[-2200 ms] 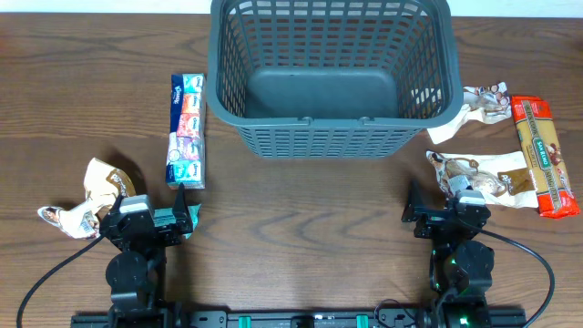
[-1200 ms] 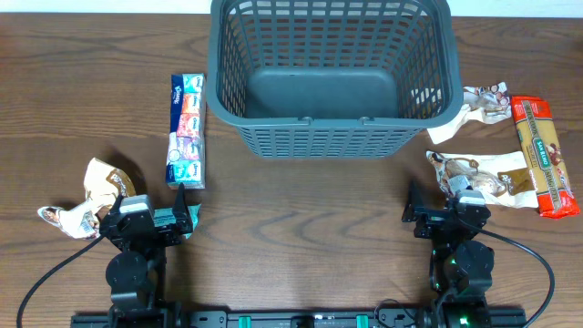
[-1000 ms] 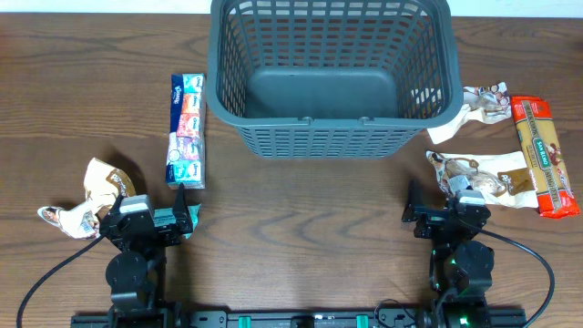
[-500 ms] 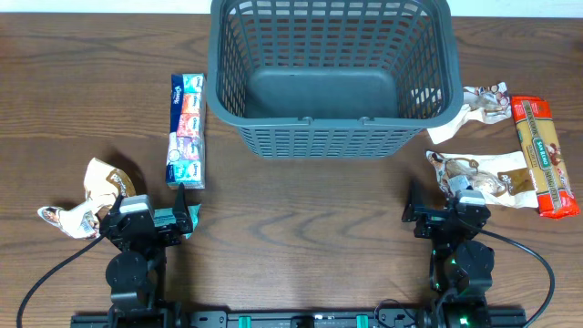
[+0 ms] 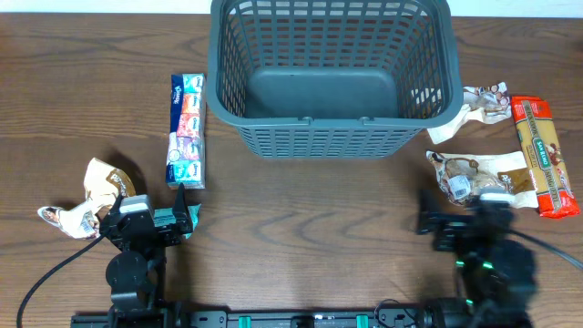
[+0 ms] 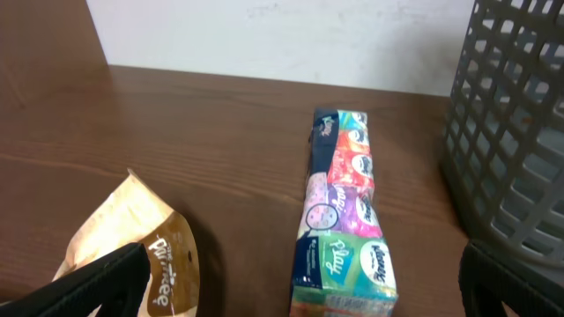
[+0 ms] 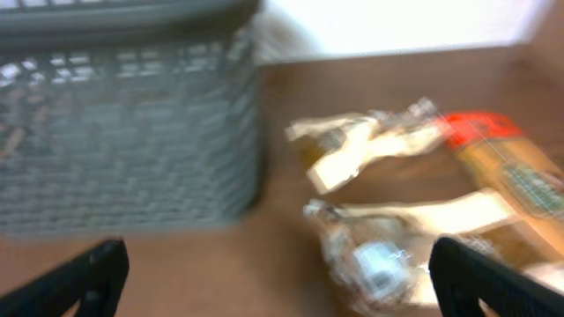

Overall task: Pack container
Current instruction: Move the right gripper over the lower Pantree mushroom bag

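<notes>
Container [image 5: 319, 137] stands at the far centre of the table [image 5: 301, 210], nothing inside it, long axis running left to right. It lies ahead of and inboard from both hands, and neither is clearly nearer. Right hand [image 5: 435, 223], blurred in both views, sits just short of a cream packet [image 5: 483, 173], jaws fully apart, holding nothing. Left hand [image 5: 180, 214] is likewise spread wide and empty, tissue pack [image 6: 344, 211] directly ahead
</notes>
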`<state>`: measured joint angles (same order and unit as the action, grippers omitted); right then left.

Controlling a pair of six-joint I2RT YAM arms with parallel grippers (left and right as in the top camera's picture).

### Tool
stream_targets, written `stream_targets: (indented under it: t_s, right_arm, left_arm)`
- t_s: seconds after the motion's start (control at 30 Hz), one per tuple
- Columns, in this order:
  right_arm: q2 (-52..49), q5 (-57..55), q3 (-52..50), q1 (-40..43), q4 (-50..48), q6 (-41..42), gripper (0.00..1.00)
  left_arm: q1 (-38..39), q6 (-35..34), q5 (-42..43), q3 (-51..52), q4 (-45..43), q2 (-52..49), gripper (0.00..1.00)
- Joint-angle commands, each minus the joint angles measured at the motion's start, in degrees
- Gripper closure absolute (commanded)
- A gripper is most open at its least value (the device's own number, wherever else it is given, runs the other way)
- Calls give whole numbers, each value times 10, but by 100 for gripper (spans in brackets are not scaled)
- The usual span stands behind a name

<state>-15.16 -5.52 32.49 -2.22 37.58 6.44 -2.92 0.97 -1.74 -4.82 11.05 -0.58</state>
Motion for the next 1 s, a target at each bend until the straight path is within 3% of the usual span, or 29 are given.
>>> stream_targets:
  t_s: [0.0,0.13,0.23,0.43,0.57,0.67,0.8,0.97]
  right_arm:
    - [-64,-146,165,4,65,38,1]
    - [-157,-181,381,4,219,68,1]
    - [-203,-17,515,4,356,68,1]
    - [-206,111,551,4,406,68,1]
    - [-206,113,551,4,403,68,1]
    - [-212,52,550,4,386,86,1]
    - [-238,-161,551,4,379,275,1]
    - [-332,-248,552,5,365,362,1]
  left_arm:
    - [-3,-9,-3,10,16,3,1]
    - [-3,-9,-3,10,16,3,1]
    - [-3,-9,-3,10,16,3,1]
    - [-3,-9,-3,10,16,3,1]
    - [-3,-9,-3,10,16,3,1]
    - [-3,-9,-3,10,16,3,1]
    - [-3,-9,-3,10,16,3,1]
    - [-3,-9,-3,10,16,3,1]
